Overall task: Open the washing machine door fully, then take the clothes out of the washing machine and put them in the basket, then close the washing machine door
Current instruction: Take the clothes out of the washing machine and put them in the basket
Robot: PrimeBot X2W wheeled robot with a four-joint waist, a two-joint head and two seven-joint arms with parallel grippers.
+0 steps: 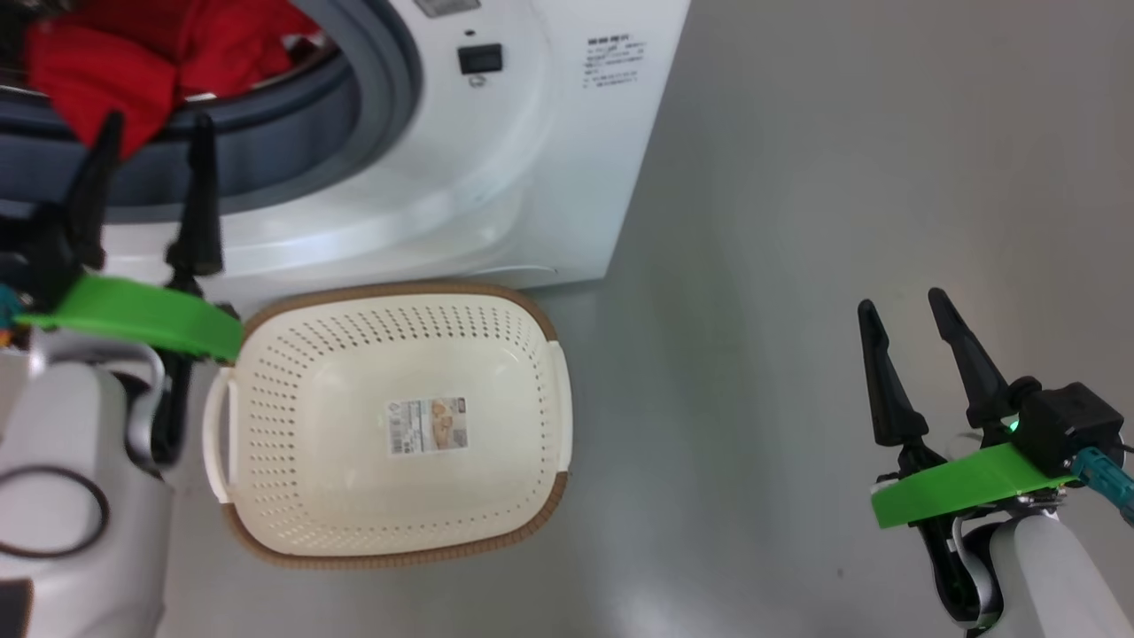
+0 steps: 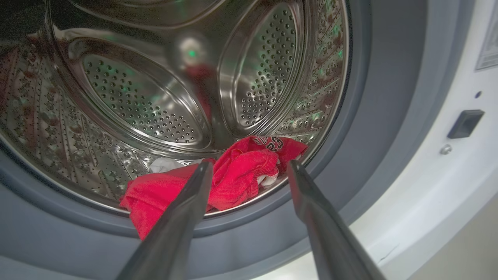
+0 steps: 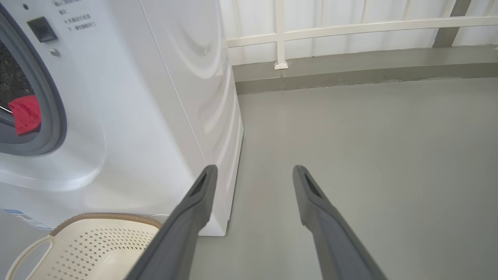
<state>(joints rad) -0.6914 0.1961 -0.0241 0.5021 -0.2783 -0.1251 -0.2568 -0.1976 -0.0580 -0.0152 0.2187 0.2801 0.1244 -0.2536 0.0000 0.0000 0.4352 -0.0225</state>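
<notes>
The white washing machine (image 1: 549, 133) stands at the top left, its drum mouth uncovered; the door is out of view. Red clothes (image 1: 133, 62) lie at the drum's front lip and spill over the grey gasket (image 1: 372, 115). In the left wrist view the red clothes (image 2: 233, 179) sit just beyond the fingertips. My left gripper (image 1: 155, 133) is open in front of the gasket, just short of the fabric, holding nothing. The cream basket (image 1: 532, 461) rests on the floor below the machine, with only a sticker inside. My right gripper (image 1: 899, 306) hangs open over the floor at the lower right.
Grey floor (image 1: 797, 266) spreads to the right of the machine and basket. In the right wrist view a white railing (image 3: 350, 27) and a low kerb run along the far wall. The machine's side panel (image 3: 194, 77) stands left of the right gripper.
</notes>
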